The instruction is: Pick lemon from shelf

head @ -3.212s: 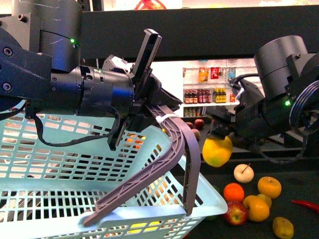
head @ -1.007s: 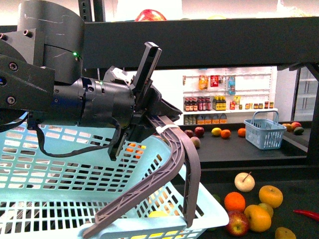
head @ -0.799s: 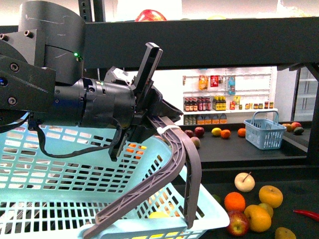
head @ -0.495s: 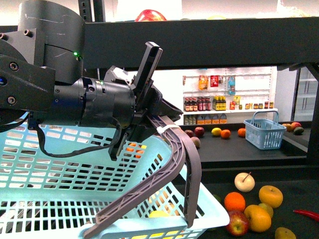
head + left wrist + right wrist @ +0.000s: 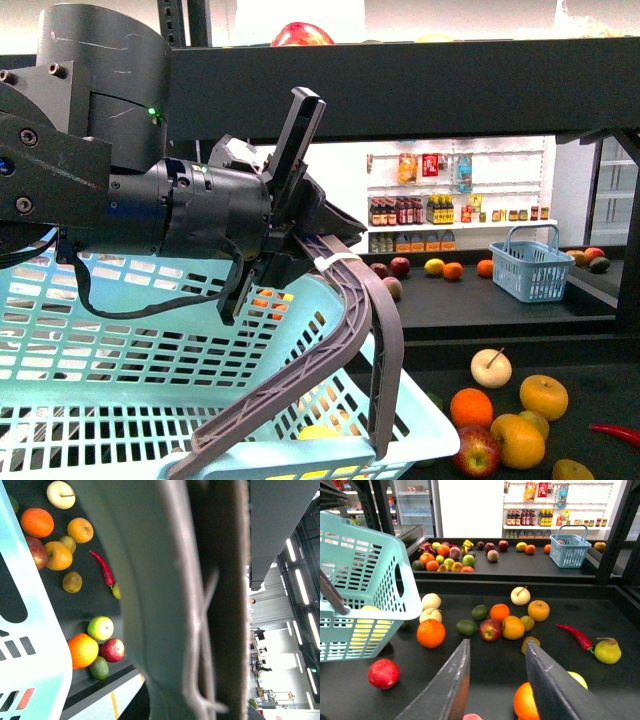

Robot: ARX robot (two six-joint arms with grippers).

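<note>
A: "The black metal shelf [image 5: 495,680] carries loose fruit [image 5: 501,614]. Where is the small bright-yellow lemon [image 5: 318,432]?"

B: "Inside the pale-blue plastic basket [image 5: 100,340], left of the open, empty right gripper [image 5: 497,645]. The left gripper [image 5: 300,225] grips its grey handle [image 5: 350,290]."

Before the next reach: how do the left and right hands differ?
The left hand is shut on the basket handle; the right hand is open and empty. The left hand shows in the front view; the right hand only in its wrist view, over the shelf. Both are dark.
</note>
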